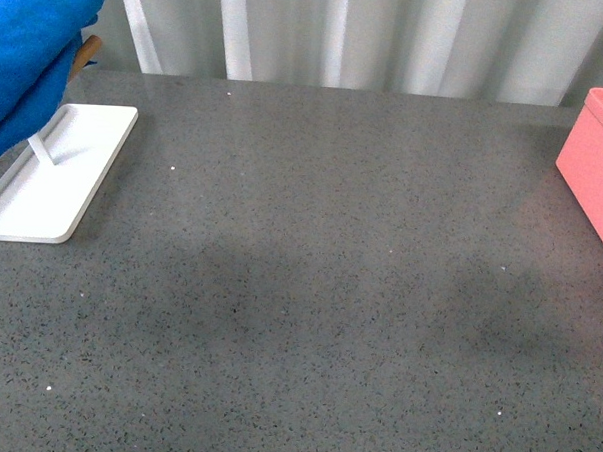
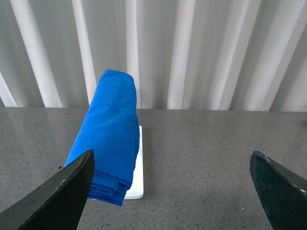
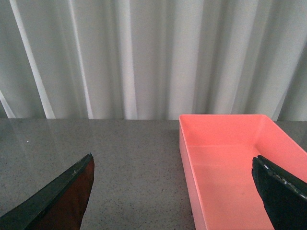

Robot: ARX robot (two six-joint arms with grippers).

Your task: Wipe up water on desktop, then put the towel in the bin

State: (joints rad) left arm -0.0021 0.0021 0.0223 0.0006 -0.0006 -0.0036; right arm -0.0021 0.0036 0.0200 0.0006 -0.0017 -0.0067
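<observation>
The speckled grey worktop fills the front view. Neither arm shows in that view. At the far left stands a flat white tray. The blue towel hangs folded over a rack that rises from the tray. A wooden bar end pokes out beside the cloth, and a white post shows below it. The pink bin sits at the right edge, well apart from the towel, and is cut off by the frame.

A few dimmer patches lie across the middle of the worktop; I cannot tell whether they are wet or only shadow.

In the left wrist view the left tool is spread wide and holds nothing. The towel lies beyond its dark fingers.

In the right wrist view the right tool also gapes wide and holds nothing. The bin is ahead of it, with a bare pink floor.

A pleated white curtain hangs behind the far edge.
</observation>
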